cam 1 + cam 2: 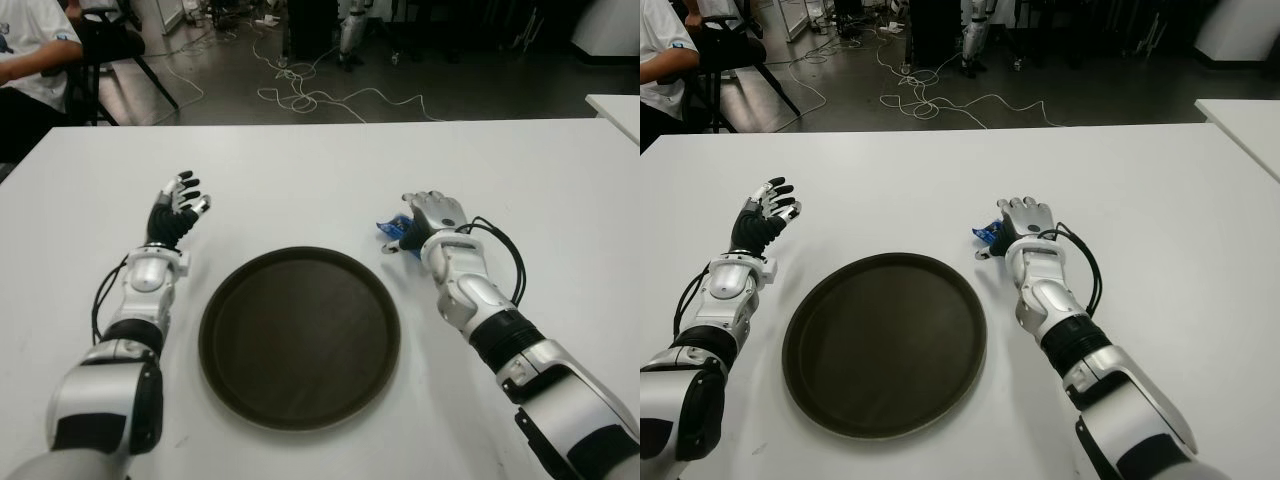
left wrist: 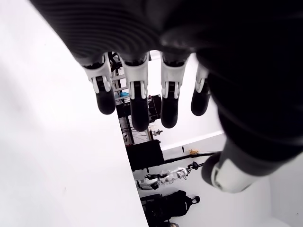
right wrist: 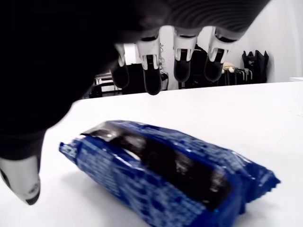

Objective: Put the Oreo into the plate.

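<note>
Right wrist view shows the right hand point(image 3: 156, 56) arched, fingers spread, above the Oreo pack point(image 3: 165, 175), not gripping.

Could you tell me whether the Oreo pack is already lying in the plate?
No, the Oreo pack lies on the white table under the open right hand, beside the empty plate.

Two head views look forward and down from the near edge of the table point(image 1: 320, 160), slightly offset sideways; both share the plate point(image 1: 300, 335), both arms, and the floor beyond the far edge. Left wrist view: very close, along the left hand point(image 2: 151, 101), facing outward. Right wrist view: close, low, under the right hand point(image 3: 165, 56) over the Oreo pack point(image 3: 165, 175).
</note>
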